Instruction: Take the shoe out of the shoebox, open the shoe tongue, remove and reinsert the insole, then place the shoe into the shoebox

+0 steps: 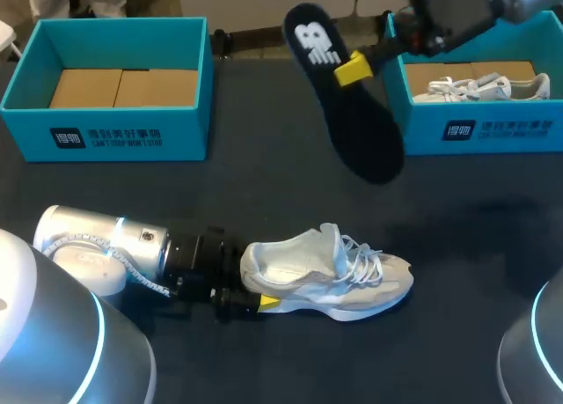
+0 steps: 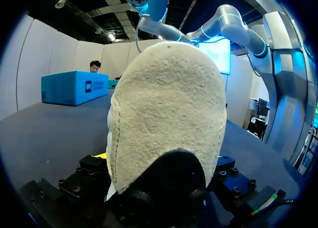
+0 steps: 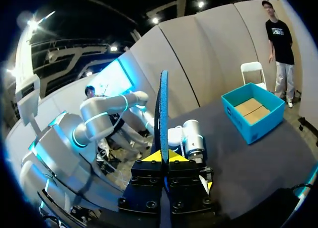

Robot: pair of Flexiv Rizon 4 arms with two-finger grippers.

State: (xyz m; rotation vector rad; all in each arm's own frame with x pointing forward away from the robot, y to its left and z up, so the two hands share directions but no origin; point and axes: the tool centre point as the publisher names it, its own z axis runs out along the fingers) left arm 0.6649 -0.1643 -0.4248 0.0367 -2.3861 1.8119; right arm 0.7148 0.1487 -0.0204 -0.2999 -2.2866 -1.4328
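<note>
A cream and white shoe (image 1: pixel 325 276) lies on its sole on the dark table, toe to the right, laces loosened and the opening bare. My left gripper (image 1: pixel 262 290) lies low on the table with the shoe's heel (image 2: pixel 166 118) between its widely spread fingers, and a yellow tip (image 1: pixel 269 303) presses the near side. My right gripper (image 1: pixel 354 69) is shut on a black insole (image 1: pixel 352 113), which hangs tilted in the air above the table's far middle. In the right wrist view the insole (image 3: pixel 163 114) stands edge-on between the yellow tips of that gripper (image 3: pixel 163 157).
An open blue shoebox (image 1: pixel 106 135) at the far left has brown cardboard inside. A second blue shoebox (image 1: pixel 493 127) at the far right holds another white shoe (image 1: pixel 484 88). My right arm reaches over this box.
</note>
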